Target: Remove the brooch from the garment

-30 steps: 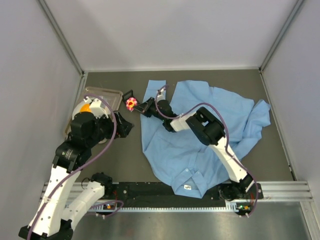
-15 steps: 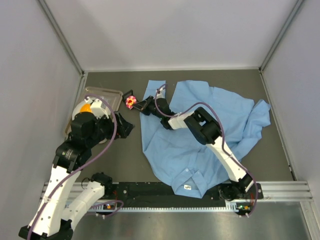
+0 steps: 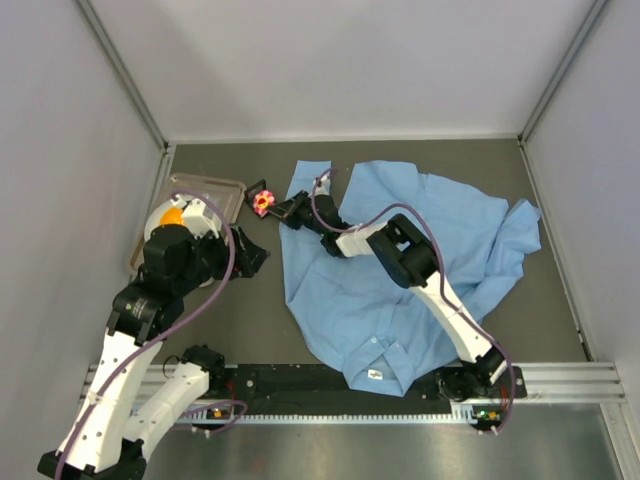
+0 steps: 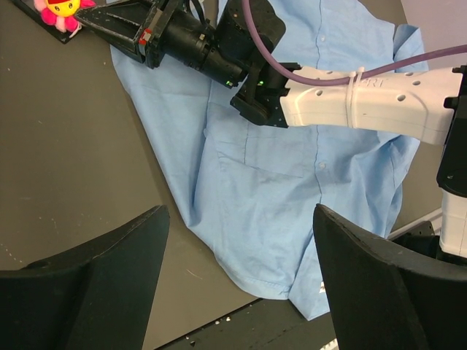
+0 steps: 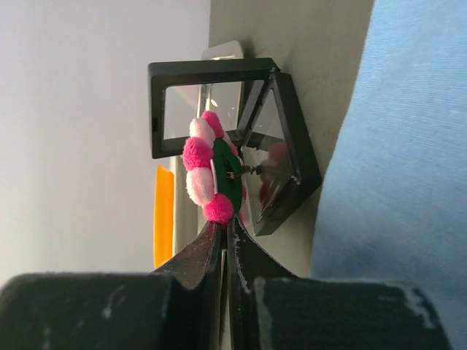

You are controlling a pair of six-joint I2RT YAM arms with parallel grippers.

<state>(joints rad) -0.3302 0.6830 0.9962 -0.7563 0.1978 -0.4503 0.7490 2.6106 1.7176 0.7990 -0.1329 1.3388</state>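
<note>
The pink flower brooch (image 3: pixel 262 203) is pinched at its lower edge by my right gripper (image 3: pixel 272 208), which is shut on it just left of the light blue shirt (image 3: pixel 400 260). In the right wrist view the brooch (image 5: pixel 211 179) stands edge-on, green back facing an open black display box (image 5: pixel 241 131), with the gripper (image 5: pixel 227 232) closed below it. The brooch is off the shirt. In the left wrist view the brooch (image 4: pixel 60 10) shows at top left, the shirt (image 4: pixel 277 168) below. My left gripper (image 3: pixel 248 255) is open and empty, left of the shirt's edge.
A metal tray (image 3: pixel 222 190) with a white plate and an orange object (image 3: pixel 172 214) sits at the far left. The small black box (image 3: pixel 258 190) lies between tray and shirt sleeve. Grey walls enclose the table on three sides.
My right gripper has carried the brooch a little further left and back, toward the black box. The left arm has hardly moved.
</note>
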